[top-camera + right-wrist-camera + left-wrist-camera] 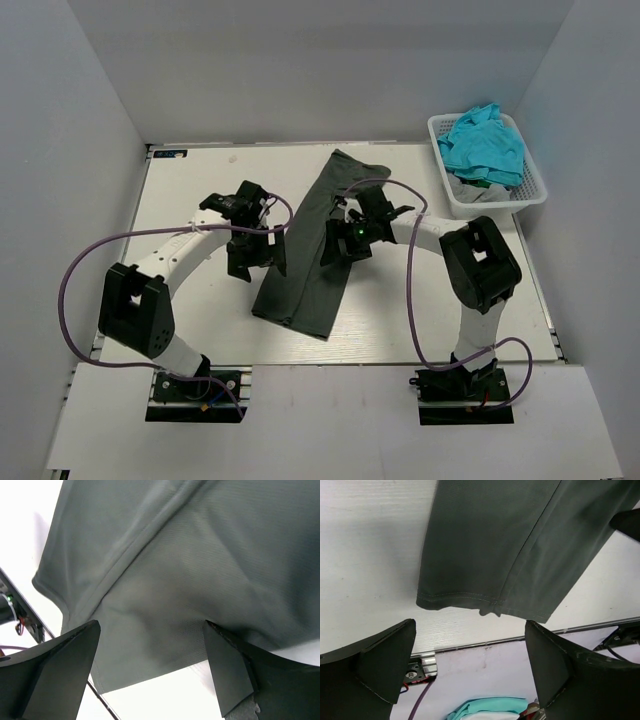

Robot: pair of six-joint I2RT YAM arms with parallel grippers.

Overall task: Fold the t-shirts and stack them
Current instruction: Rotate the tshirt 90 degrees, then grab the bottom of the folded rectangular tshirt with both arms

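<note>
Landmark: charcoal-grey t-shirt [305, 285]; all places were noted relative to it.
Charcoal-grey t-shirt: lay flat on the white table [200, 180], folded lengthwise into a long narrow strip. It ran diagonally, the far end leaning right and the hemmed end nearest the arm bases. The stitched hem and a lengthwise seam showed in the left wrist view.
Left gripper [255, 266]: was just beside the shirt's left edge, about mid-length. Its fingers [385, 665] were spread wide with nothing between them. In its wrist view the hem lay just beyond the fingertips, apart from them.
Right gripper [345, 248]: hovered over the shirt's right edge, about mid-length and across the strip from the left gripper. Its fingers [235, 670] were wide apart and held nothing. Grey fabric filled the gap in its wrist view; contact with the cloth could not be told.
Turquoise t-shirts [485, 145]: were crumpled and unfolded in a heap, well apart from the shirt, to the right of its far end.
White lattice basket [487, 208]: held that turquoise heap, at the table's far right corner.
</note>
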